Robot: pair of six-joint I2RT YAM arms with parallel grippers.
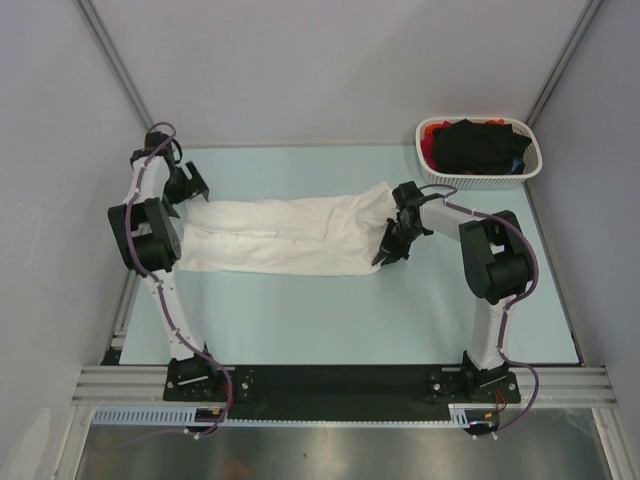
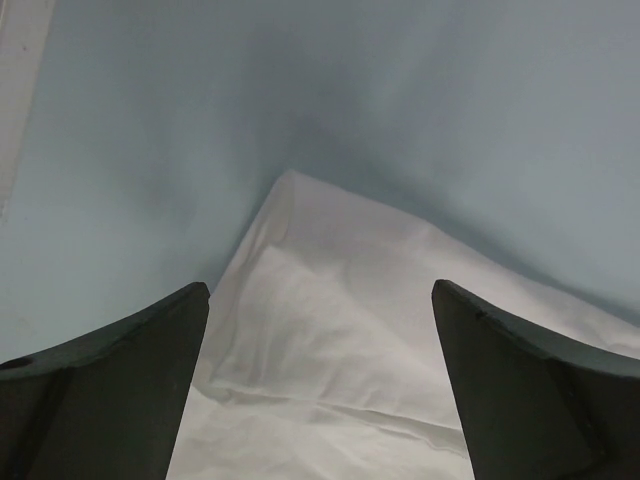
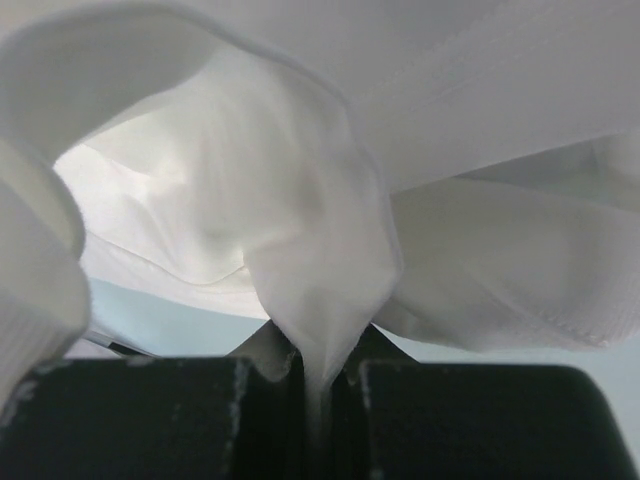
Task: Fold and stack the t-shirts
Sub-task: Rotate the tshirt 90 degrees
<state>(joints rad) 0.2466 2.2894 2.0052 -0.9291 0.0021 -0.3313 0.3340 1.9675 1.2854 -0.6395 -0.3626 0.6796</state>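
Observation:
A white t-shirt (image 1: 290,236) lies stretched left to right across the middle of the table, plain side up, no prints showing. My right gripper (image 1: 388,246) is shut on its right end; in the right wrist view a pinch of white cloth (image 3: 320,280) runs down between the closed jaws. My left gripper (image 1: 186,186) is open and empty, just above the shirt's far left corner (image 2: 300,290), with a finger (image 2: 120,390) on either side. A black t-shirt (image 1: 482,146) and a red t-shirt (image 1: 428,143) lie in the basket.
A white perforated basket (image 1: 534,164) stands at the far right corner of the pale blue table (image 1: 330,320). Grey walls close in on the left, right and back. The arm bases sit on a black bar at the near edge.

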